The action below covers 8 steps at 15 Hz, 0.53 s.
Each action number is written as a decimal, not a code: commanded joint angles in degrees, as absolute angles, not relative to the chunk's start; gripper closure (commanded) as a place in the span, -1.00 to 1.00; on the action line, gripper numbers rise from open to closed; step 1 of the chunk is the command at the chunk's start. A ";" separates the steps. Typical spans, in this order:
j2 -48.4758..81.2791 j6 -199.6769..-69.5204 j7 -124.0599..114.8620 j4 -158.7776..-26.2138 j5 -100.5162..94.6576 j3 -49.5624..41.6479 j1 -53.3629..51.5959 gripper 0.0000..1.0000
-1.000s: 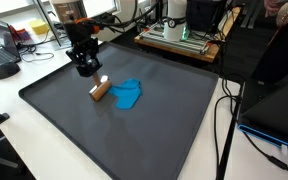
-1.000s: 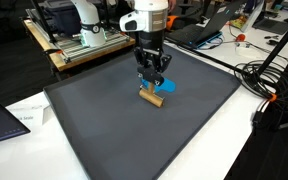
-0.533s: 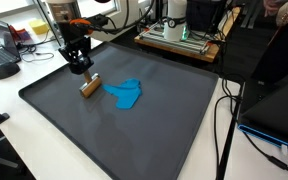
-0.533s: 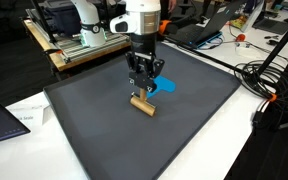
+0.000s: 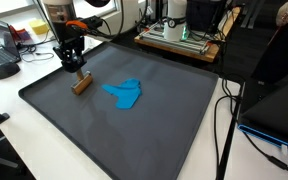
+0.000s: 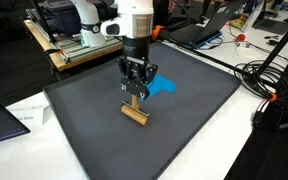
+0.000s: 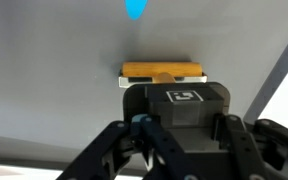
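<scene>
Your gripper [image 6: 134, 98] is clamped on the roller [image 6: 135, 113], toward the desk edge away from the cloth [image 5: 124, 93]; probably light, stiff wood, so grip mid-length

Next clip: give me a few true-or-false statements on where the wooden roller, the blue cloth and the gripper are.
1. The blue cloth lies on the dark mat. True.
2. The wooden roller rests on top of the cloth. False: it sits on bare mat, apart from the cloth.
3. The gripper is down close over the wooden roller. True.
4. The gripper holds the cloth. False: the cloth lies on the mat, clear of the gripper.
</scene>
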State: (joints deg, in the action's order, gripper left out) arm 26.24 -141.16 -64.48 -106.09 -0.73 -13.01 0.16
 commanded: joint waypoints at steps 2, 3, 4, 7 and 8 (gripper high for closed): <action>26.15 -142.61 -66.38 -108.09 -3.09 -13.93 -0.91 0.57; 25.07 -142.67 -67.33 -108.66 -4.46 -14.53 -1.67 0.57; 24.25 -142.63 -68.14 -109.13 -5.59 -14.92 -2.29 0.57; 21.91 -141.35 -69.67 -110.60 -7.86 -15.03 -3.87 0.57; 21.09 -141.43 -69.79 -111.25 -8.21 -14.79 -4.19 0.57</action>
